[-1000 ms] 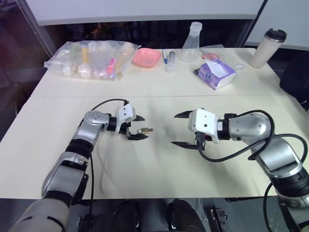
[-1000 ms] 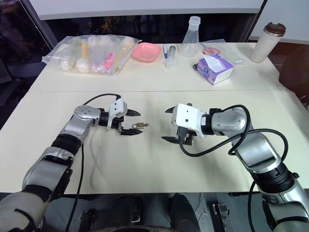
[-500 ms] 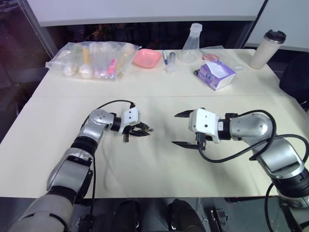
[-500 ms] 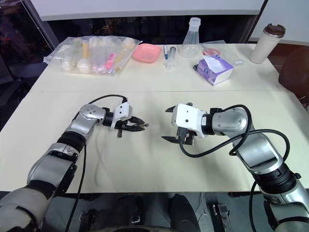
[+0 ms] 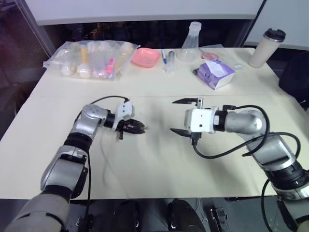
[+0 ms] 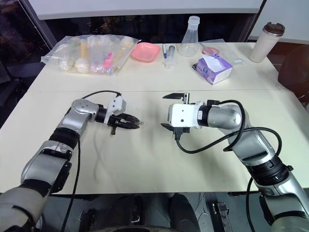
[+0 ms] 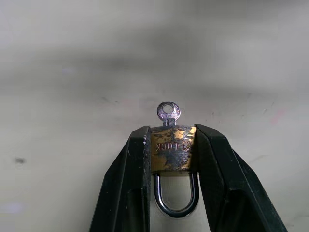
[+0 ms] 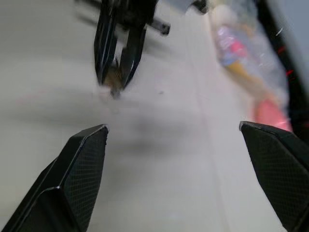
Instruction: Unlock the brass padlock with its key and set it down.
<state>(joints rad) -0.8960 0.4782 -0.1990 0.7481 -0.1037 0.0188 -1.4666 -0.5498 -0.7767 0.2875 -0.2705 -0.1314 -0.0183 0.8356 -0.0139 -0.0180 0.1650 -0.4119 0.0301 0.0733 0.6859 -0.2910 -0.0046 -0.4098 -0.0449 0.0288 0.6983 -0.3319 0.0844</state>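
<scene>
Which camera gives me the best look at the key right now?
The left wrist view: the key sticks out of the brass padlock, its round bow clear above the lock body clamped in the left claw. In the head views it is a tiny speck at the claw's tips; in the right wrist view, a blur.

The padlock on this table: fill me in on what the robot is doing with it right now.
The left gripper is clamped on the small yellow-brass padlock, its black fingers pressing the two sides of the body. A tiny silvery key sticks out of the body's far end, and the silvery shackle looks closed. The right gripper is wide open across from it, holding nothing and not touching the key. So the lock is gripped but not yet unlocked.
</scene>
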